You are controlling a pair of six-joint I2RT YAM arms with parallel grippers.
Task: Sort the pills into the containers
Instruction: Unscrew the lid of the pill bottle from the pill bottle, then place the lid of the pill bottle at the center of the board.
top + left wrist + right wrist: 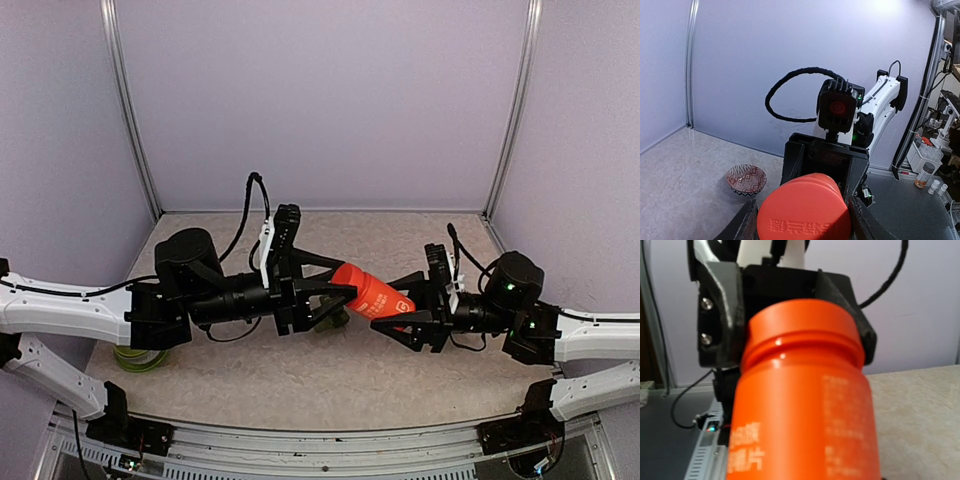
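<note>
I have a red-orange cylindrical plastic bottle (pixel 372 292) held up off the speckled beige table (pixel 300 385), lying nearly level between my two arms. My right gripper (pixel 408 318) is clamped around its body at the bottom end, one finger on either side (from my right wrist the bottle fills the lower middle of the view, its white printing blurred). My left gripper (pixel 338 297) meets it from the other end. Its black fingers (pixel 720 330) sit tight against both sides of the round red-orange cap (pixel 804 212), so I read that as a grip on the cap. The cap is on the bottle.

The containers, a dark green plastic strip (pixel 335 321), lie on the table right under my left gripper, mostly hidden by it; I cannot make out their lids or compartments.

A lime-green round bowl (pixel 140 358) sits near the table's left front edge, partly covered by my left arm. A small red-and-white patterned bowl (pixel 746 179) stands on the table too, well apart from the bottle.
</note>
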